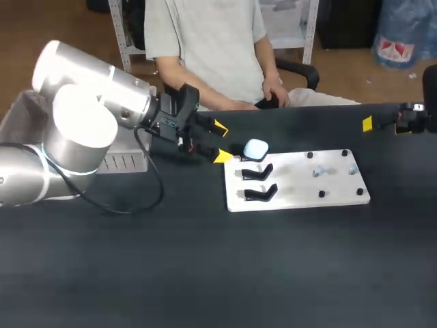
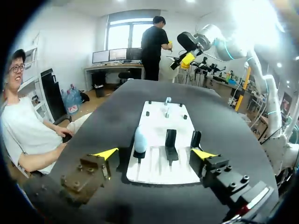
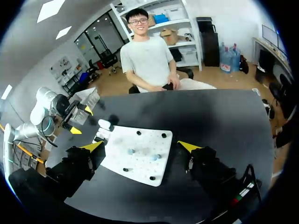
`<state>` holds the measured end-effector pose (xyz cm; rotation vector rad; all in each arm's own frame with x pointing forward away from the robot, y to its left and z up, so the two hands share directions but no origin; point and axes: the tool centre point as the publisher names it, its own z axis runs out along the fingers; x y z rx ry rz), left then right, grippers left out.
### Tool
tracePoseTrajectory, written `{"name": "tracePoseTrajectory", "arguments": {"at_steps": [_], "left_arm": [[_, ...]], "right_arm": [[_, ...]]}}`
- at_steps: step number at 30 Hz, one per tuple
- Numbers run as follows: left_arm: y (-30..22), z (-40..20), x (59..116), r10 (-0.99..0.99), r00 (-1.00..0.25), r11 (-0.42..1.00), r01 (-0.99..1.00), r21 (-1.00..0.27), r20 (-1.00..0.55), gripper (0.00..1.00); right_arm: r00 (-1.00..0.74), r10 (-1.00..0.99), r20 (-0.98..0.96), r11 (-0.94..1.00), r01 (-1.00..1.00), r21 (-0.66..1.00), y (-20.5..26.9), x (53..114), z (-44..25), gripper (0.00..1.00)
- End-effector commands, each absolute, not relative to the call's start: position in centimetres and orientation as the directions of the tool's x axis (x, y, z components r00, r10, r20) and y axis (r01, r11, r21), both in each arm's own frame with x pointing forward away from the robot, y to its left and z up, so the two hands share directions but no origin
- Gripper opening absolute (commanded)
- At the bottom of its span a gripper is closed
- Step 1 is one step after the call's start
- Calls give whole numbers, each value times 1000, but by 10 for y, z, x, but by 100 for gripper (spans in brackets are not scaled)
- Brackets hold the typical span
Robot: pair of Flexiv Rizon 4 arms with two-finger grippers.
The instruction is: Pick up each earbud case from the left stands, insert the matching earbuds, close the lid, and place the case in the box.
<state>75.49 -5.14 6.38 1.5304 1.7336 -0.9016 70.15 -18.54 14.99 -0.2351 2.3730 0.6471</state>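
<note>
A pale blue earbud case [image 1: 256, 149] sits on the farthest stand [image 2: 139, 154] at the left end of a white board [image 1: 300, 198], the left gripper [image 1: 221, 142] just to its left with fingers spread wide, holding nothing. Perched so narrowly (the two nearer stands [image 1: 258, 172] are empty), the case could be knocked off by an off-centre finger; the right gripper [image 3: 141, 146], also wide open, waits far right.
</note>
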Motion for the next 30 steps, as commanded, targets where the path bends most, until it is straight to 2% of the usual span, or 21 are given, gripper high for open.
{"name": "tracePoseTrajectory", "arguments": {"at_steps": [1,4,8,10,15,21,24,30], "left_arm": [[-65,50,768,534,-104,41,994,-97,-839,100],[-69,48,772,525,-98,36,995,-93,-846,94],[-76,44,777,509,-101,38,995,-95,-855,75],[-78,42,777,505,-102,36,995,-97,-857,72],[-84,35,775,500,-97,38,995,-91,-861,73],[-89,29,775,491,-109,42,994,-101,-864,64],[-91,27,775,488,-111,40,994,-104,-866,70],[-96,21,777,479,-105,35,994,-101,-872,68]], "right_arm": [[-767,-1,-642,861,-327,390,-186,701,150,100],[-767,-1,-642,861,-327,390,-186,701,150,100],[-767,-1,-642,861,-327,390,-186,701,150,100],[-767,-1,-642,861,-327,390,-186,701,150,100],[-767,-1,-642,861,-327,390,-186,701,150,100],[-767,-1,-642,861,-327,390,-186,701,150,100],[-767,-1,-642,861,-327,390,-186,701,150,100],[-767,-1,-642,861,-327,390,-186,701,150,100]]}}
